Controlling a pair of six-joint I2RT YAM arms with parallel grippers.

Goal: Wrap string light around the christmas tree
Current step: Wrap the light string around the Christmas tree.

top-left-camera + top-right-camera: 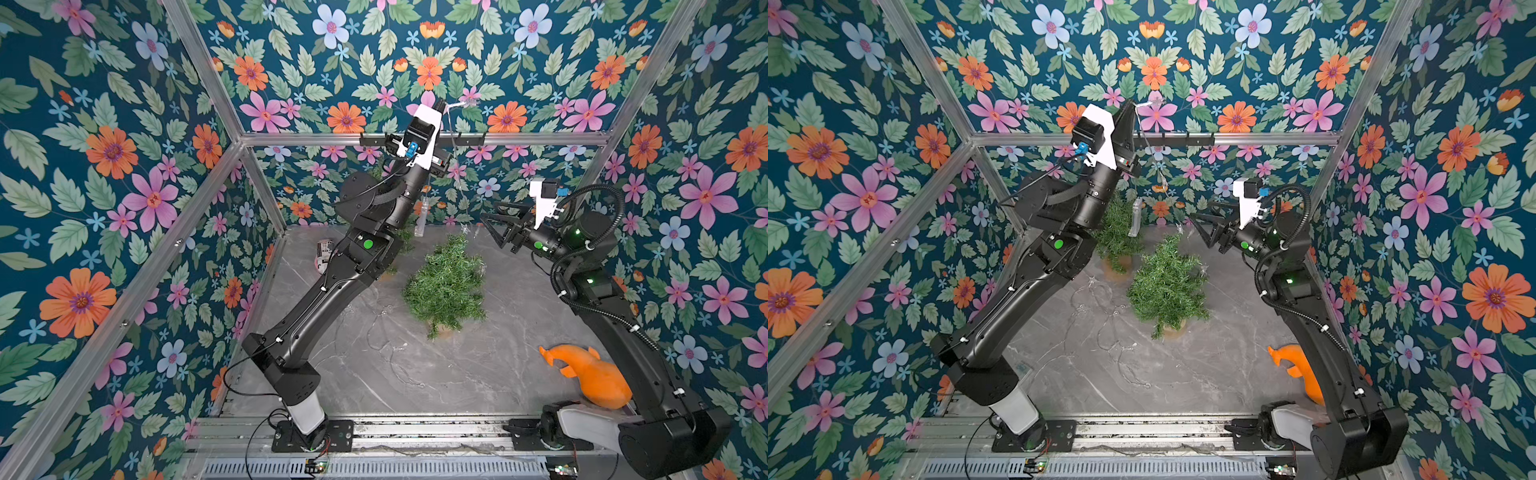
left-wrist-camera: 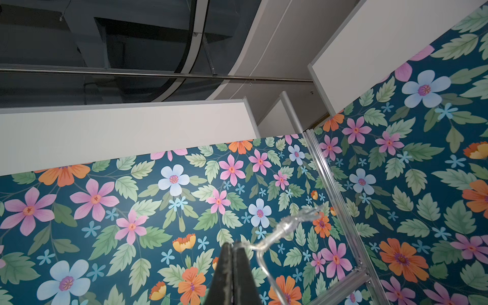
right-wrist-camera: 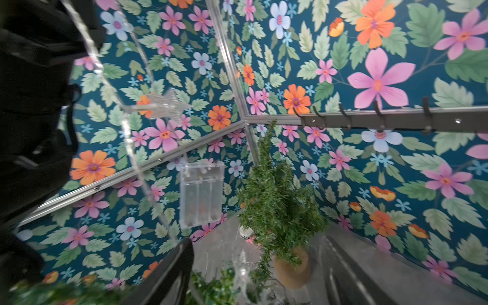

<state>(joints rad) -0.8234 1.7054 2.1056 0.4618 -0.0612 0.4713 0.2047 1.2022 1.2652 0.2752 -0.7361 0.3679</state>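
Note:
The christmas tree [image 1: 446, 286] [image 1: 1167, 286], small and green, stands mid-table. My left gripper [image 1: 441, 104] [image 1: 1133, 104] is raised high near the back wall and is shut on the string light [image 2: 264, 244], with a clear star [image 2: 311, 211] just past the pinch. From there the thin wire hangs down with its clear battery box [image 1: 420, 220] [image 3: 202, 194], and more wire lies looped on the table [image 1: 1100, 299]. My right gripper [image 1: 490, 230] [image 3: 257, 264] is open and holds nothing. It hovers just above and right of the treetop, with a star [image 3: 163, 104] dangling in front of it.
A second small tree [image 1: 1117, 232] in a burlap pot [image 3: 290, 269] stands at the back, partly behind my left arm. A hook rail [image 1: 457, 139] crosses the back wall. An orange toy [image 1: 590, 374] lies front right and a patterned can [image 1: 324, 253] back left.

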